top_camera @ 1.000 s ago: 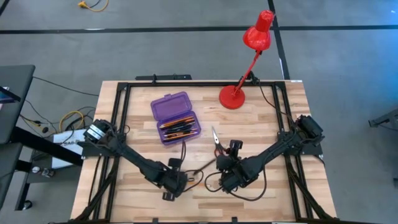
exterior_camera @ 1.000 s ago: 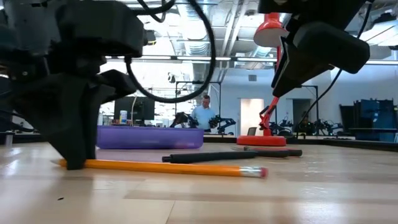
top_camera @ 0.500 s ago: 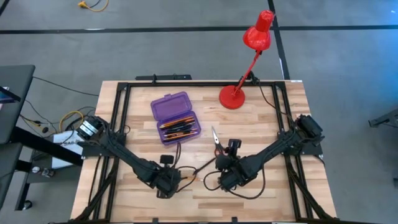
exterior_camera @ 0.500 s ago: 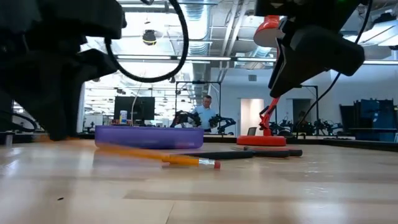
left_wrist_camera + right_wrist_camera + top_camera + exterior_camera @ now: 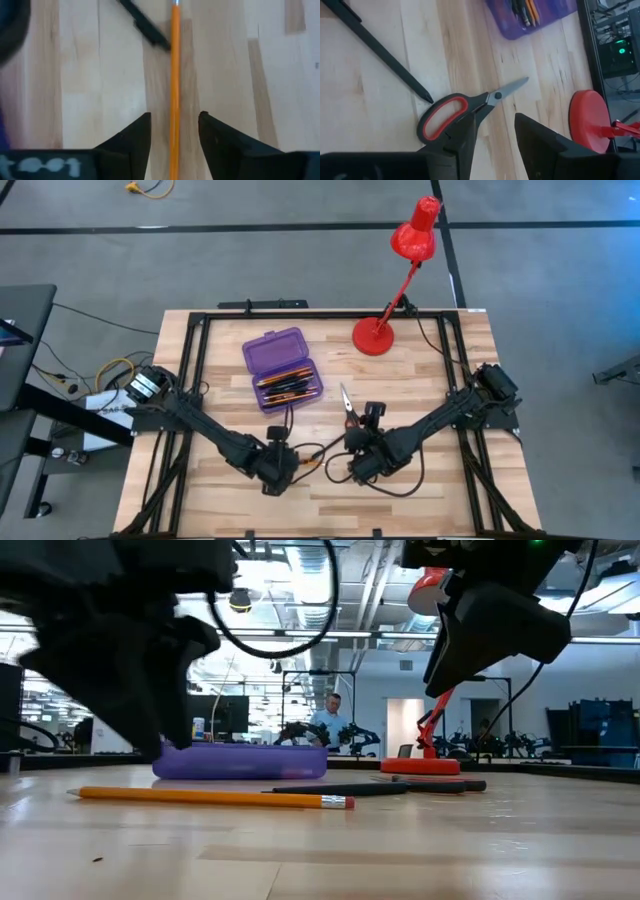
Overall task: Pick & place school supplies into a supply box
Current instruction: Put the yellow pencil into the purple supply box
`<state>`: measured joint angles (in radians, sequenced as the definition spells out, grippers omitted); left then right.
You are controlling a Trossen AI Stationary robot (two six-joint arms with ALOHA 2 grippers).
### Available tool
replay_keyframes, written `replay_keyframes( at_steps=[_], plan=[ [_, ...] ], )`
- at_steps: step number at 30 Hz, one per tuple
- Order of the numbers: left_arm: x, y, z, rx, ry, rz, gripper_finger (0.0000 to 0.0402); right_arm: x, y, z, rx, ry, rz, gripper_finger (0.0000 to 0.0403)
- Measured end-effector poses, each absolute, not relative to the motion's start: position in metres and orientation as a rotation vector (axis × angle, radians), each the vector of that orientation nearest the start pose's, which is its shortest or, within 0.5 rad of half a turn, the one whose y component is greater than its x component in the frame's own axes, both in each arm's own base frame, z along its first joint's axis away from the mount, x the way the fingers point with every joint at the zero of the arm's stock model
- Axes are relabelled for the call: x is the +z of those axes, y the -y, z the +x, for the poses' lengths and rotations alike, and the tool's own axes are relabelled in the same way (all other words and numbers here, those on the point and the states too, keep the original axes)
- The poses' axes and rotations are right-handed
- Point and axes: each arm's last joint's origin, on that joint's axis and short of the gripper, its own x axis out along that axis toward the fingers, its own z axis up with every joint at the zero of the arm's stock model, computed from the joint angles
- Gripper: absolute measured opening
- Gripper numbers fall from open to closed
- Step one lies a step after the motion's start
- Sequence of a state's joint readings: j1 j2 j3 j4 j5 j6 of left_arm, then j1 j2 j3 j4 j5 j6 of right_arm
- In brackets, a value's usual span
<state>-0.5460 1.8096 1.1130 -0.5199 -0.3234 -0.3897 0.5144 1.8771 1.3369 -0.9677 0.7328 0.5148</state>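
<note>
Left wrist view: left gripper fingers parted, straddling orange pencil lying flat on table; pads clear of it, nothing held. Black pen lies beside pencil's far part. Right gripper parted, empty, over red-handled scissors near table's middle. Purple supply box, lid open, holds pencils and pens, between the left arm and red lamp

Both arms reach in low over the front of the table. The left gripper has its fingers apart. The right gripper, close beside it, has its fingers apart too.
</note>
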Motion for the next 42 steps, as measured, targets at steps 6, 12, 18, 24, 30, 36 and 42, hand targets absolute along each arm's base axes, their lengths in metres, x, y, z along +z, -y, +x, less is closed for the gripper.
replay_keyframes(
  at_steps=[6,12,18,24,30,36,42],
  plan=[
    [0.146,0.162,0.317,-0.042,-1.075,0.162,0.0153,0.191,-0.153,0.311,-0.467,-1.105,-0.430,0.0134],
    [0.132,0.153,0.326,-0.074,-1.127,0.110,0.0153,0.179,-0.151,0.305,-0.470,-1.131,-0.441,0.0132],
    [0.128,0.148,0.322,-0.023,-1.202,0.061,0.0152,0.172,-0.149,0.302,-0.468,-1.151,-0.434,0.0132],
    [0.126,0.154,0.310,0.014,-1.276,0.067,0.0101,0.168,-0.147,0.299,-0.473,-1.159,-0.441,0.0128],
    [0.125,0.159,0.305,0.031,-1.297,0.072,0.0022,0.167,-0.145,0.301,-0.477,-1.153,-0.432,0.0128],
    [0.124,0.165,0.289,0.092,-1.393,0.076,0.0011,0.167,-0.146,0.301,-0.475,-1.150,-0.430,0.0127],
    [0.123,0.174,0.277,0.153,-1.402,0.107,0.0005,0.167,-0.144,0.301,-0.477,-1.151,-0.433,0.0127]
  ],
)
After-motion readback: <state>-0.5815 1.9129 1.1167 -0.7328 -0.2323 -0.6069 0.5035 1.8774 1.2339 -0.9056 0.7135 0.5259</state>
